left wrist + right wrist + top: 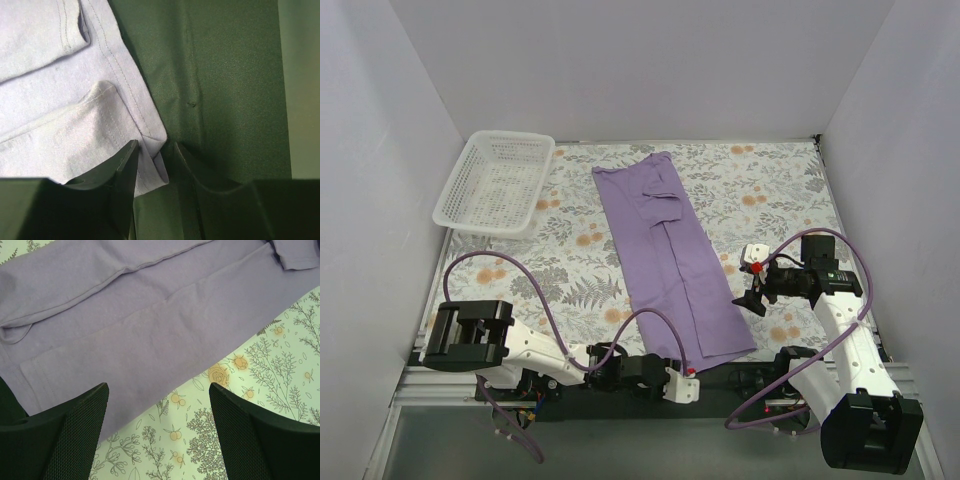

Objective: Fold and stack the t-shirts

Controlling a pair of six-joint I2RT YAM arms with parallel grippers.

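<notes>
Floral tabletop (pixel 770 180) carries the purple t-shirt (pixel 665 250), a long strip mid-table; basket (pixel 495 180) sits far left. Right claw (pixel 158 390) hangs apart over the strip's right edge. Left claw (pixel 154 165) is part open around the near hem corner. Likely step: the crosswise fold. Right needs the other corner first.

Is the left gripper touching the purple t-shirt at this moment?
Touching. The left wrist view shows a corner of the purple t-shirt lying between the fingers of the left gripper, its fabric against one finger.

Overhead from behind; wrists close, downward; t-shirt (pixel 670 260) shared
</notes>
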